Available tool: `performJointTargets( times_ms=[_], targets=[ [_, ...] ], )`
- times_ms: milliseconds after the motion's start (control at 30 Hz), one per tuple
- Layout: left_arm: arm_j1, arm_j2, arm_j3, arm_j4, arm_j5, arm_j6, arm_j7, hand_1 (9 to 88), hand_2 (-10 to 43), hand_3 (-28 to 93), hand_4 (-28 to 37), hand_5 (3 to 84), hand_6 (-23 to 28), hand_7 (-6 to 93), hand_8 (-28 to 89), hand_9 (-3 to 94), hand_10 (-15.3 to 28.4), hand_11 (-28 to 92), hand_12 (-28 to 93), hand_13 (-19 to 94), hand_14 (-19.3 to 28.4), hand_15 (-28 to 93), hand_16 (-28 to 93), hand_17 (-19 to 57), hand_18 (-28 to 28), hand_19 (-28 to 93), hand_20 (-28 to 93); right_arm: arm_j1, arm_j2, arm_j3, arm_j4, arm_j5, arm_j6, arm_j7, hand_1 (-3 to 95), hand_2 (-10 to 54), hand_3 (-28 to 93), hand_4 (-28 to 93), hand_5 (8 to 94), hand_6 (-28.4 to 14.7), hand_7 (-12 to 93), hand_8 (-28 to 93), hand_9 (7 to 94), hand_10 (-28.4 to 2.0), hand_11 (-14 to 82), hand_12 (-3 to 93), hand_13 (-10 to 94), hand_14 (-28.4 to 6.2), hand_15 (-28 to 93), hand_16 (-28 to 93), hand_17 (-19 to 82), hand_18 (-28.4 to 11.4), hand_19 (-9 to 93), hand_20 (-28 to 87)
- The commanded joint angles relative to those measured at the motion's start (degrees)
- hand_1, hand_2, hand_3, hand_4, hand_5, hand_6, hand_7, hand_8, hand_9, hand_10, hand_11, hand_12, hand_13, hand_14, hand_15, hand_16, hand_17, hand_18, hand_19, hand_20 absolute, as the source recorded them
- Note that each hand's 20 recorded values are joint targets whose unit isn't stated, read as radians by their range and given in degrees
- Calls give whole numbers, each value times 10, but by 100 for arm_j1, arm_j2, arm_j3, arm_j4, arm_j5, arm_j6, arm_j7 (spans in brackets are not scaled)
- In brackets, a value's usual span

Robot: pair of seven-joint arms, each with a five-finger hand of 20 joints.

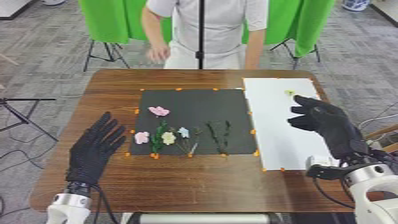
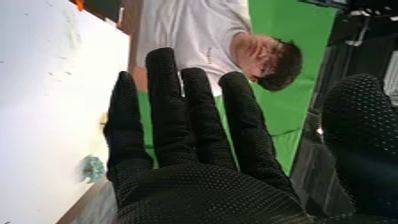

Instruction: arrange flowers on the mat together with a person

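Note:
Over the white sheet at the right, my right hand (image 1: 327, 122) is open and holds nothing in the head view; in the right wrist view the right hand (image 2: 209, 185) has its fingers straight. My left hand (image 1: 93, 150) is held open left of the black mat (image 1: 191, 102). On the mat are a pink flower (image 1: 159, 111), another pink flower (image 1: 141, 137), a yellow flower (image 1: 169, 138), a pale blue flower (image 1: 184, 132) and dark green stems (image 1: 218, 137). A small yellow-green flower (image 1: 290, 92) is on the white sheet (image 1: 271, 112), beyond the right hand's fingers. A blue-green flower (image 2: 92, 169) shows beside the right hand.
Orange tape pieces (image 1: 253, 132) mark the edges of mat and sheet on the brown table (image 1: 204, 187). A person in white stands behind the far edge, in front of green curtains, with a thin dark pole in front. Cables run beside both arms.

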Motion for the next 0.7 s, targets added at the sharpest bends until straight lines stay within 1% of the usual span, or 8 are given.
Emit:
performJointTargets(
  times_ms=[33, 167, 233, 333, 433, 567, 633, 700],
  targets=[
    [-93, 102, -10, 65, -42, -51, 27, 245, -32, 700, -245, 299, 28, 142, -80, 240, 111, 131, 173, 205, 137, 169, 48, -112, 216, 399, 96, 107, 78, -255, 29, -312, 467, -88, 181, 26, 852, -238, 409, -49, 158, -99, 421, -149, 146, 215, 390, -145, 376, 188, 93, -228, 504, 289],
    [66, -12, -16, 41, -57, -33, -20, 245, -32, 700, -246, 298, 28, 142, -80, 240, 111, 131, 173, 205, 136, 169, 48, -112, 216, 398, 95, 120, 43, -214, 84, -557, 18, -129, 201, 8, 858, -242, 420, -48, 174, -107, 436, -148, 167, 213, 408, -141, 395, 183, 107, -225, 526, 297],
    [140, -41, -42, 27, -14, -76, -91, 246, -31, 700, -247, 298, 29, 141, -80, 240, 111, 131, 173, 203, 135, 168, 48, -111, 216, 397, 95, 86, 42, -217, 77, -508, 83, -167, 202, 7, 859, -243, 420, -48, 176, -109, 436, -147, 169, 210, 409, -138, 397, 180, 107, -225, 527, 297],
    [-15, -3, -11, 69, 58, -88, -46, 246, -31, 700, -246, 298, 29, 140, -79, 239, 111, 130, 174, 198, 133, 162, 47, -111, 214, 396, 94, 107, 40, -272, 145, -390, 184, -222, 203, 7, 859, -245, 422, -49, 177, -110, 439, -147, 174, 209, 414, -138, 399, 178, 109, -225, 527, 297],
    [69, 23, -54, 17, 81, -27, 0, 246, -31, 699, -246, 298, 28, 140, -79, 238, 110, 129, 174, 198, 133, 161, 50, -112, 214, 395, 95, 196, 8, -433, 220, -438, 233, -203, 202, 6, 860, -245, 424, -49, 178, -111, 440, -148, 176, 209, 418, -139, 402, 177, 111, -225, 529, 298],
    [247, -52, -74, -12, 3, 25, -69, 247, -31, 699, -246, 298, 28, 140, -79, 238, 110, 129, 175, 199, 133, 163, 52, -111, 214, 395, 95, 435, 238, -793, 333, -646, 951, -94, 214, 10, 859, -248, 428, -50, 181, -112, 443, -149, 179, 206, 429, -138, 414, 175, 127, -223, 551, 307],
    [71, -49, -2, 59, 23, -42, -106, 247, -30, 699, -246, 298, 28, 140, -79, 238, 110, 129, 175, 199, 132, 164, 52, -112, 214, 395, 96, 613, 600, -957, 416, -926, 1581, -54, 252, 23, 846, -255, 435, -48, 195, -118, 454, -146, 202, 204, 452, -130, 442, 169, 156, -214, 597, 323],
    [-44, -24, -6, 79, 81, -131, -111, 247, -30, 698, -246, 298, 28, 140, -79, 238, 110, 129, 175, 199, 133, 164, 52, -112, 214, 396, 96, 899, 881, -1004, 672, -1255, 1619, -151, 277, 16, 843, -261, 435, -45, 209, -122, 457, -144, 211, 202, 472, -122, 465, 162, 170, -209, 618, 329]
  ],
)
